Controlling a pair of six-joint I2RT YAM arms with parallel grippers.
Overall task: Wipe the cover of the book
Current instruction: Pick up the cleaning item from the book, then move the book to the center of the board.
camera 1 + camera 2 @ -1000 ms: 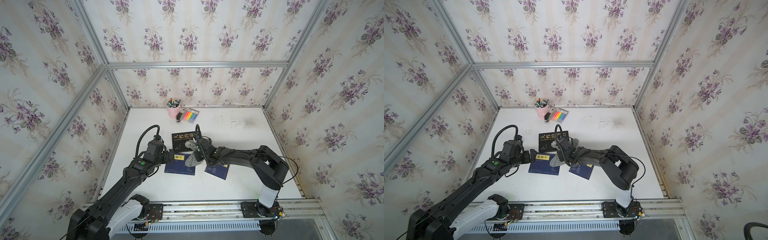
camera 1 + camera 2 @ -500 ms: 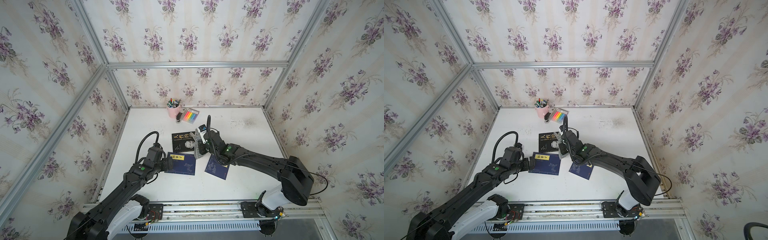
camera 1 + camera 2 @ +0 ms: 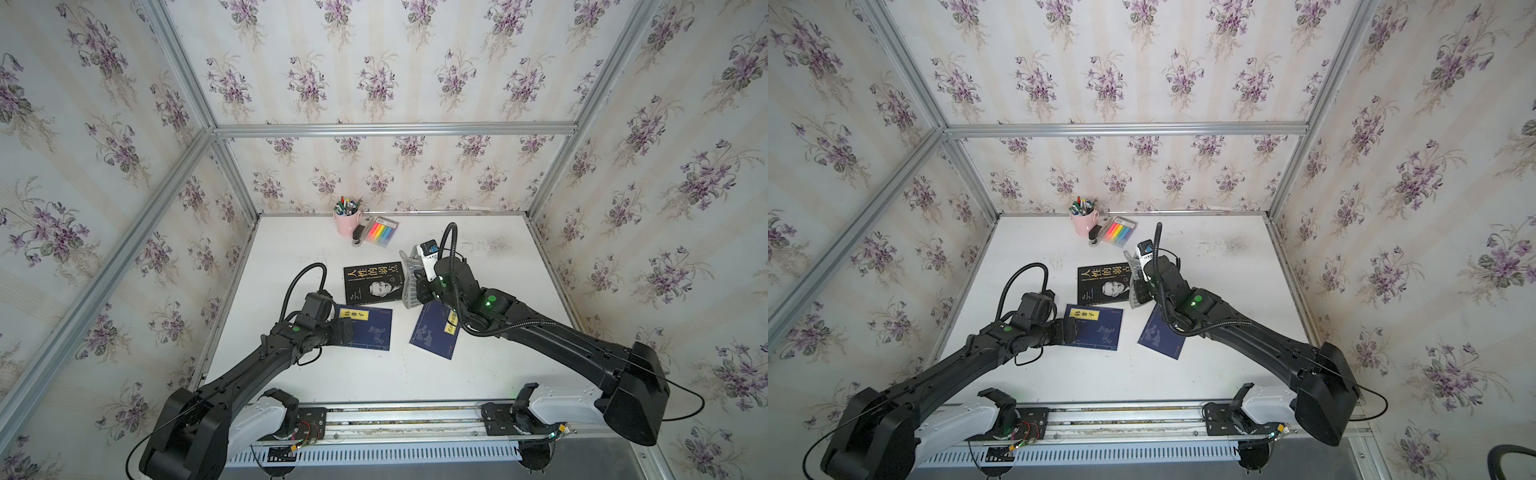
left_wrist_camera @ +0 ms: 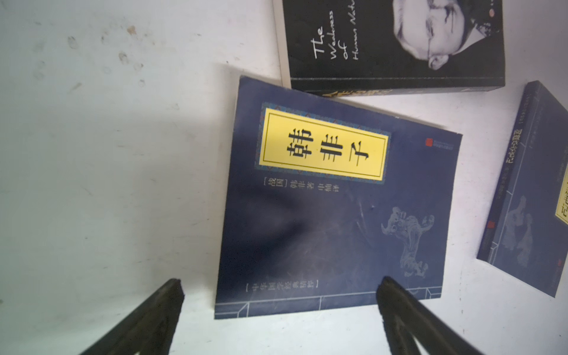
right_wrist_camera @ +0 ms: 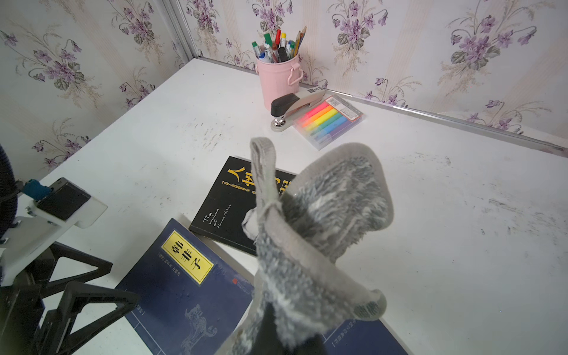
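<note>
Currently clamping grey cloth (image 5: 322,221) in right gripper (image 3: 419,286), jaws shut on bunched end; cloth up at right edge of black book (image 3: 372,282), apparently clear of cover. Holding left gripper (image 4: 279,289) spread wide, low at near edge of blue book (image 4: 322,230) with yellow label, gripping nothing; contact unclear. Lying flat on table (image 3: 291,257): black book mid-table, blue book touching its near side, second blue book (image 3: 432,336) to right. Along far edge: pink pen cup (image 3: 347,222), stapler (image 5: 295,104), highlighter pack (image 3: 382,231).

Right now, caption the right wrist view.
Gripped grey cloth in the foreground; black book and blue book flat on the table behind it, pen cup farther back.
</note>
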